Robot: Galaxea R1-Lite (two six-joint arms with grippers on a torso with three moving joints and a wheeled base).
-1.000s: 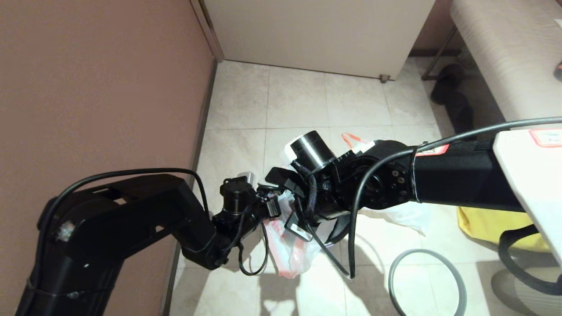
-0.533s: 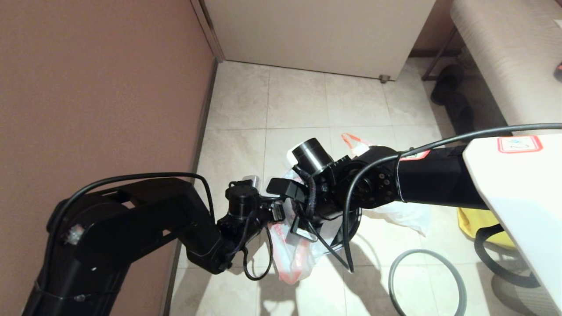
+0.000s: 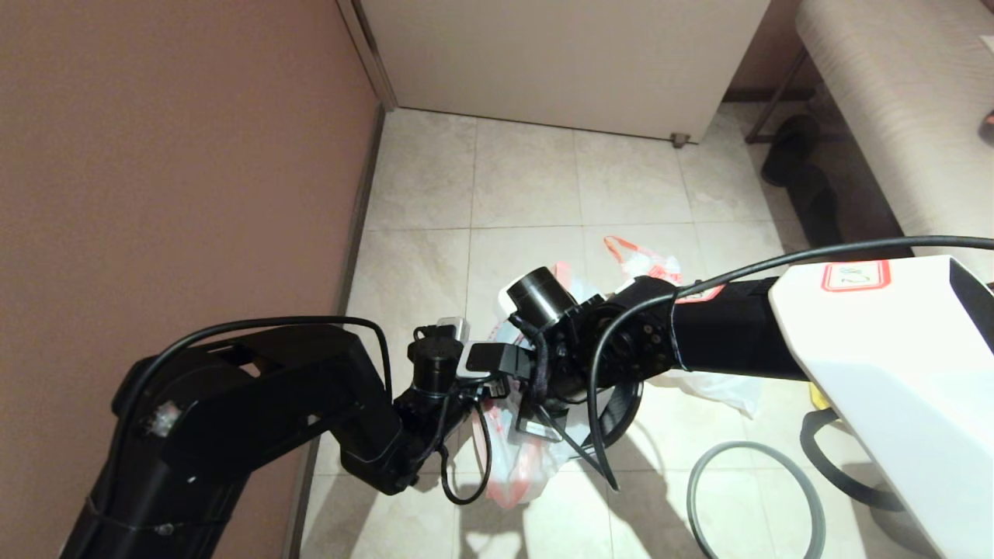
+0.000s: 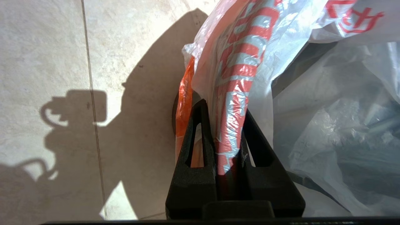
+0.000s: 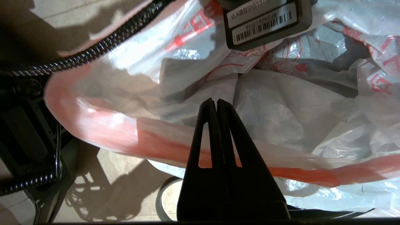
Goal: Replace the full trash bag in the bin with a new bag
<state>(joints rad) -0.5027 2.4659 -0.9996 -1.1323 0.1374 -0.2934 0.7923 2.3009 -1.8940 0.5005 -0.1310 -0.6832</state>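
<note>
The new bag (image 3: 509,466), thin white film with red lettering and a pale-orange hem band (image 5: 103,134), hangs between my two wrists over the black bin (image 3: 625,407). My left gripper (image 4: 223,107) is shut on a fold of the new bag (image 4: 231,93). My right gripper (image 5: 215,100) is shut, with its tips over the bag's white inside. The hem band passes behind its fingers, and I see no film between them. In the head view both sets of fingers are hidden under the wrists. The full trash bag (image 3: 648,264) lies on the floor behind the right arm, its orange loop handles showing.
The grey hoop rim (image 3: 808,497) lies on the tiles at the right front. A brown wall (image 3: 178,155) closes the left side and a pale cabinet (image 3: 559,54) stands at the back. A padded bench (image 3: 893,101) and dark shoes (image 3: 792,171) are at the right.
Both wrists have sunk a little toward the bin with the new bag. The right forearm has slid further left into view. More of the full trash bag's handles shows behind it.
</note>
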